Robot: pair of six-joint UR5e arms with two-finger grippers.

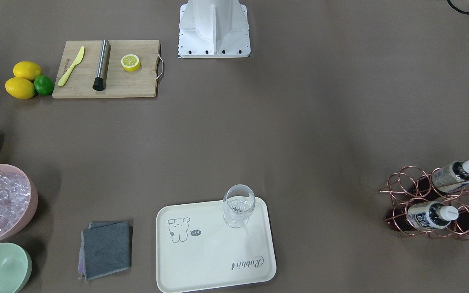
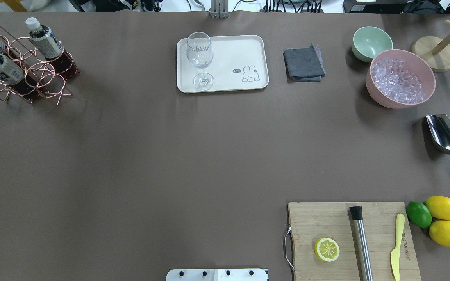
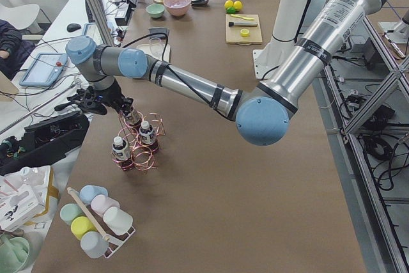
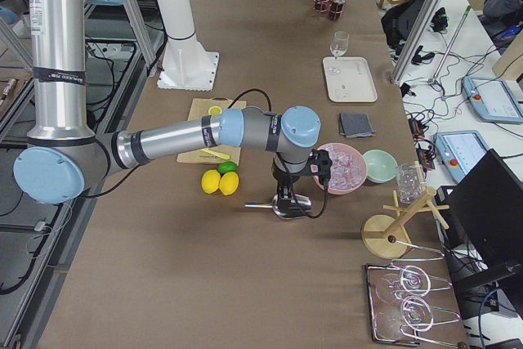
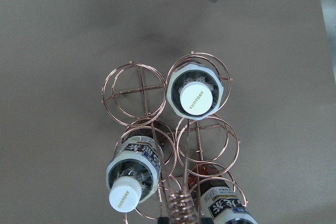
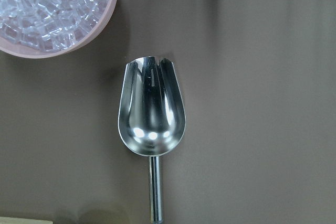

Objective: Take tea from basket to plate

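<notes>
Tea (image 5: 193, 96): dark, white-capped, navy-labelled.

Silver arms (image 3: 192, 84), pale-blue joint caps (image 3: 262, 121), white pedestal (image 1: 214, 28).

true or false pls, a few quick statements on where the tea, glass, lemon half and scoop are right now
1. Three tea bottles stand in the basket. True.
2. A wine glass stands on the plate. True.
3. The lemon half lies on the plate. False: it lies on the cutting board.
4. The scoop lies on the cutting board. False: it lies on the table beside the pink bowl.
</notes>
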